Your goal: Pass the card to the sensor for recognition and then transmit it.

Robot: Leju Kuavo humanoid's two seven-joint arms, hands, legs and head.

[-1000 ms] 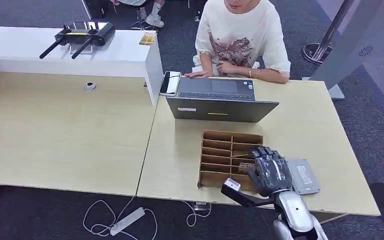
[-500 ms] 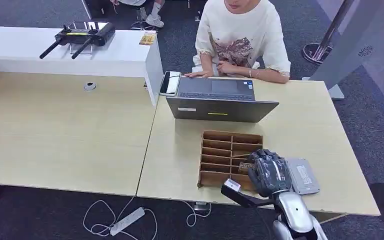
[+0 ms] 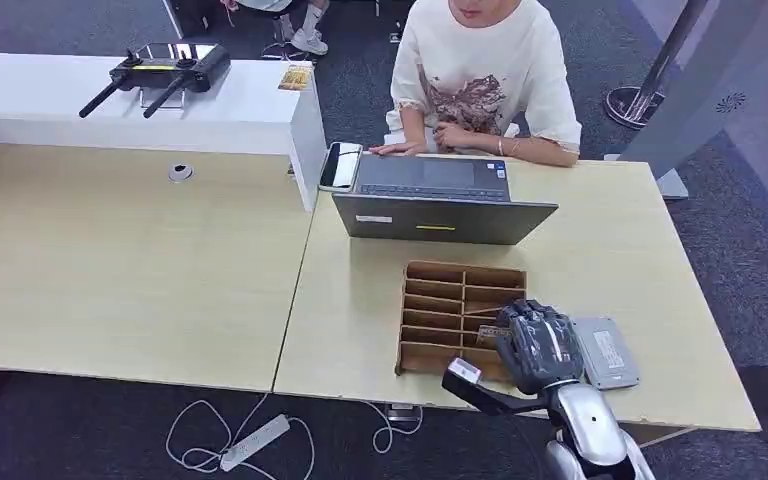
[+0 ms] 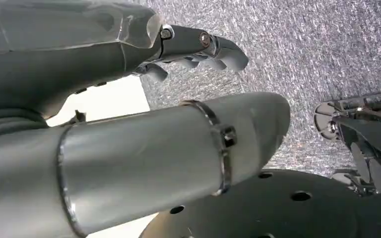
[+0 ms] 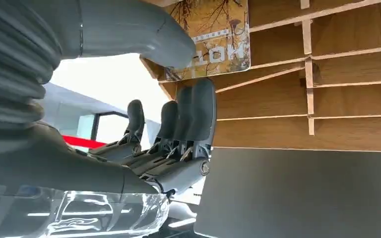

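Observation:
A wooden slotted rack (image 3: 450, 298) lies on the desk in front of me. My right hand (image 3: 538, 345) is curled over its near right corner. In the right wrist view this hand (image 5: 129, 153) pinches a card (image 5: 218, 44) printed with a tree picture, with the thumb (image 5: 139, 34) on its face and the fingers (image 5: 193, 114) behind its edge. The card (image 3: 490, 334) still sits in a rack slot. A grey card sensor (image 3: 605, 352) lies flat just right of the rack. My left hand (image 4: 104, 54) hangs over the carpet, fingers apart and holding nothing.
An open laptop (image 3: 440, 200) stands behind the rack, and a person (image 3: 480, 70) sits at it with a hand by a phone (image 3: 340, 165). A white counter (image 3: 240, 110) at the far left carries a black controller (image 3: 160, 68). A power strip (image 3: 255, 442) lies on the floor.
My right hand's fingers, curled over the rack a second ago, have barely moved. The hand has stayed in place since then.

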